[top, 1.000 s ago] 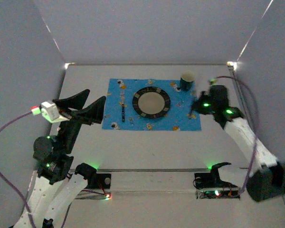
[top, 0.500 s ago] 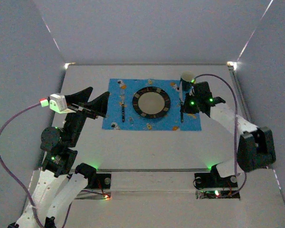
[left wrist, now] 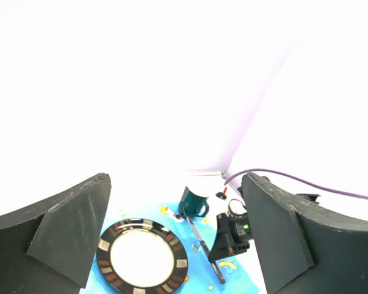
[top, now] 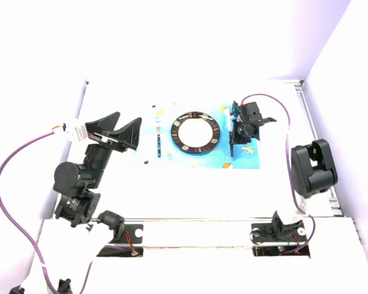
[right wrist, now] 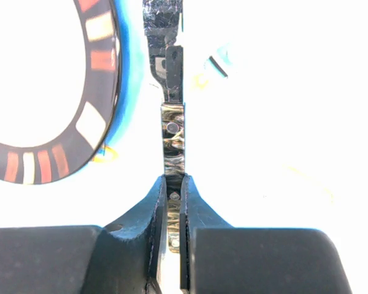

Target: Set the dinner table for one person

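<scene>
The white dinner table [top: 190, 190] carries a blue space-print mat [top: 245, 160]. On the mat lies a black-rimmed plate [top: 195, 133], also in the left wrist view [left wrist: 142, 260], with a dark fork [top: 159, 145] to its left. A teal mug [left wrist: 193, 202] stands at the mat's far right corner. My right gripper [top: 236, 131] is shut on a knife [right wrist: 172, 131], holding it low over the mat just right of the plate. The knife [left wrist: 202, 245] points toward the mug. My left gripper [top: 119, 130] is open and empty, raised over the table left of the mat.
White walls enclose the table on three sides. The right arm's base [top: 313, 168] stands folded at the right edge, its purple cable [top: 276, 101] looping to the right of the mug. A metal rail [top: 196, 222] runs along the near edge.
The light has gone from dim to very bright. My right gripper has moved left with the knife to the mat beside the plate, and its arm has folded back. My left gripper shifted slightly right.
</scene>
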